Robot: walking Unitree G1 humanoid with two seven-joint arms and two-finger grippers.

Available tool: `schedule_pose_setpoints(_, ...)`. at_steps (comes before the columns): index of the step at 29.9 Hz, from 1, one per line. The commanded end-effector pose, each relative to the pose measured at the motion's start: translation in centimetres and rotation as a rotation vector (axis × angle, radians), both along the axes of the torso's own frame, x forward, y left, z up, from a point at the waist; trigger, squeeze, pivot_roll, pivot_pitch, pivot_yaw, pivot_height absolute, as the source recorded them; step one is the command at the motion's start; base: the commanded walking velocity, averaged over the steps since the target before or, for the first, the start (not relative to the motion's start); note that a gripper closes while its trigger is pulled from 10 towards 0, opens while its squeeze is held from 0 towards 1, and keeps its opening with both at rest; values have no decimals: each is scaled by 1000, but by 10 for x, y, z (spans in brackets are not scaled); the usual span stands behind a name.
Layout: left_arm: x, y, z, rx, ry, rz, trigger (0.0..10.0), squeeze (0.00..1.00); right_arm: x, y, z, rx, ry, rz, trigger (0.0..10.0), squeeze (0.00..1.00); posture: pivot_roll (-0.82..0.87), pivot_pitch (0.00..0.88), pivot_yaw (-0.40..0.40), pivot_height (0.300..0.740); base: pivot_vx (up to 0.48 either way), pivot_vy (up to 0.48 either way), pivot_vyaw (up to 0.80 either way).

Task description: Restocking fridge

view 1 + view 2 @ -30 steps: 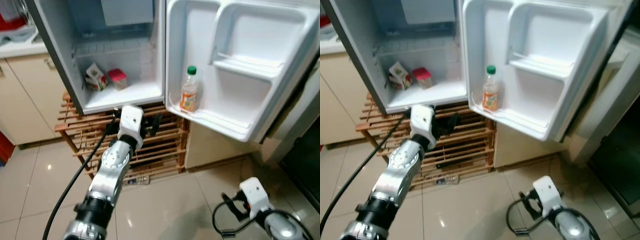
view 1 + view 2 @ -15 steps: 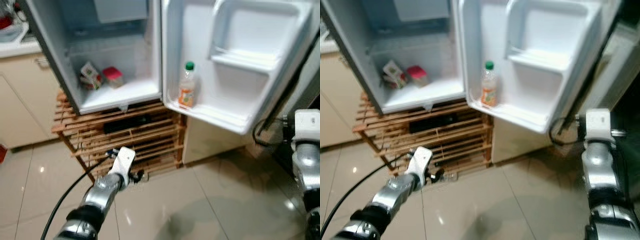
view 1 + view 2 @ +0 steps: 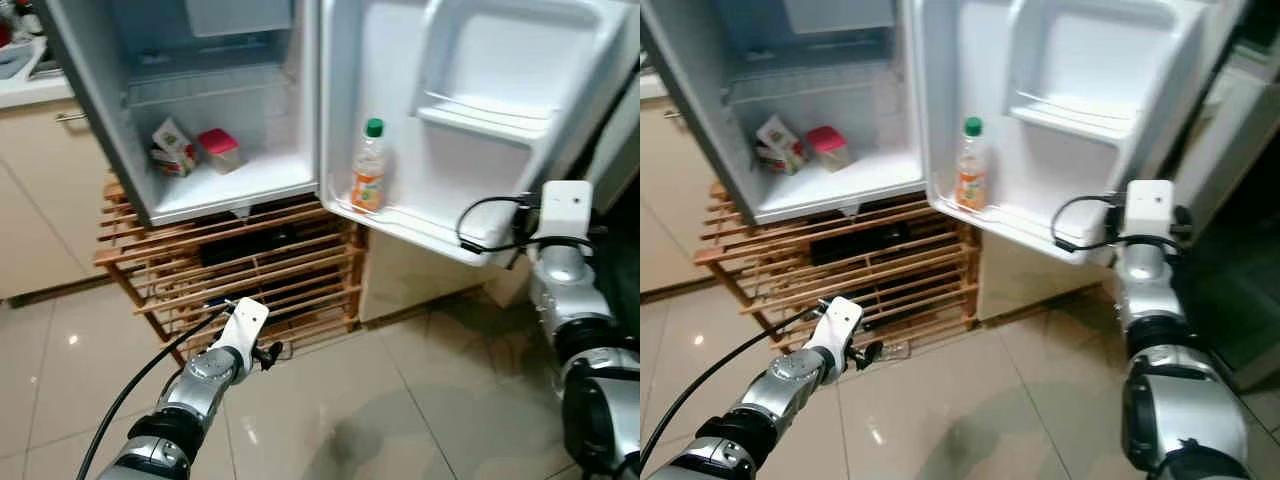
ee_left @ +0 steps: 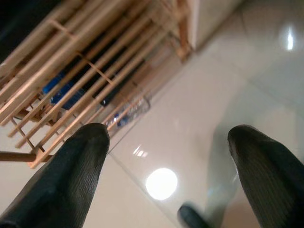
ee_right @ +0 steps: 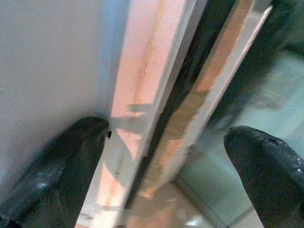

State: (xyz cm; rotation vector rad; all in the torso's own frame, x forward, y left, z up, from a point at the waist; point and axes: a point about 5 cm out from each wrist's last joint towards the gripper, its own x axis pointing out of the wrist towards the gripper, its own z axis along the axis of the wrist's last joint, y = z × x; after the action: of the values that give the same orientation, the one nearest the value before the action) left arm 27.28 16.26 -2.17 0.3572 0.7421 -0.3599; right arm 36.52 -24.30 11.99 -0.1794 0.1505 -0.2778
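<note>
Fridge [image 3: 240, 120] stands open on a wooden rack [image 3: 250, 270]; inside on the bottom shelf sit a carton [image 3: 172, 147] & a red-lidded tub [image 3: 219, 148], w/ an orange bottle [image 3: 369, 168] upright in the door shelf [image 3: 440, 225]. Right gripper [image 5: 161, 142] is up at the door's outer edge, fingers spread wide w/ the edge between them, holding nothing. Left gripper [image 4: 166, 156] hangs low over the tile floor near the rack, also wide & empty. Looks like stock is in, so the door likely needs shutting: push slow & flat against the edge so the bottle doesn't tip.
</note>
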Motion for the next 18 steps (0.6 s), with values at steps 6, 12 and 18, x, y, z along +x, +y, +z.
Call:
schedule_pose_setpoints(6, -25, 17, -22, 222, 110, -160, 10000, 0, -45, 133, 38, 170, -80, 973, 10000, 0, -106, 0, 62, 740, 0, 0, 0)
schedule_pose_setpoints(12, -53, 10, -40, 228, 239, -374, 10000, 0, -128, 132, 34, 341, 131, 1370, 10000, 0, -125, 0, 59, 740, 0, 0, 0)
schedule_pose_setpoints(18, -42, -20, -35, 176, 172, -429, 10000, 0, -89, 79, 2, 406, 167, 874, 10000, 0, -138, 0, 54, 740, 0, 0, 0)
